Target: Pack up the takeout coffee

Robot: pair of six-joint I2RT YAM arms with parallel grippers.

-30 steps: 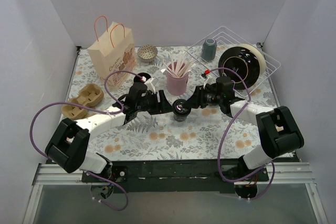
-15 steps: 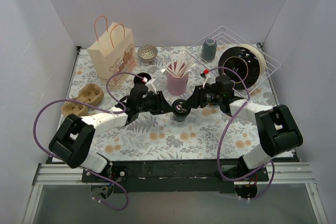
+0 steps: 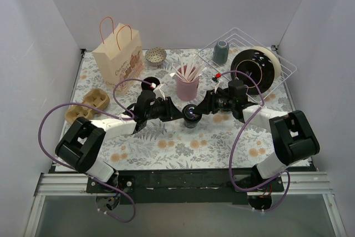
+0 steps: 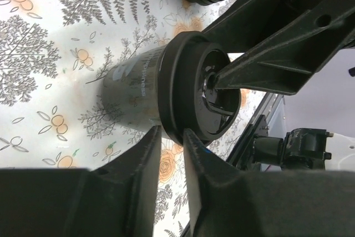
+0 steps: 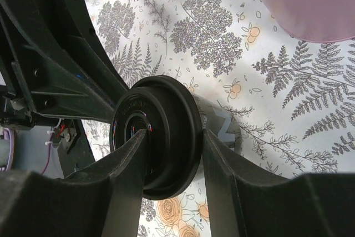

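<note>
Coffee (image 3: 192,114) stands upright at mid-table (image 3: 222,137), just in front of the pink cup (image 3: 187,87), with both arms stretched low and inward so that they meet at it from opposite sides.

The left gripper (image 3: 179,114) comes in from the left, forearm nearly level with the tabletop. Its fingers (image 4: 147,176) are drawn almost together, leaving only a narrow slit. The tips sit right at the edge of the lid (image 5: 166,131), but I cannot tell whether they pinch it.

The right gripper (image 3: 200,108) reaches in from the right, also low. Its fingers (image 5: 130,176) straddle the lid's rim, one lying across the recessed top and the other against the outer side, clamped on it.

Since a second ago the left arm has swung in. Its elbow and upper link have moved right and up in the overhead view, and its gripper has closed the gap to the cup. The right arm and the coffee have barely shifted.
</note>
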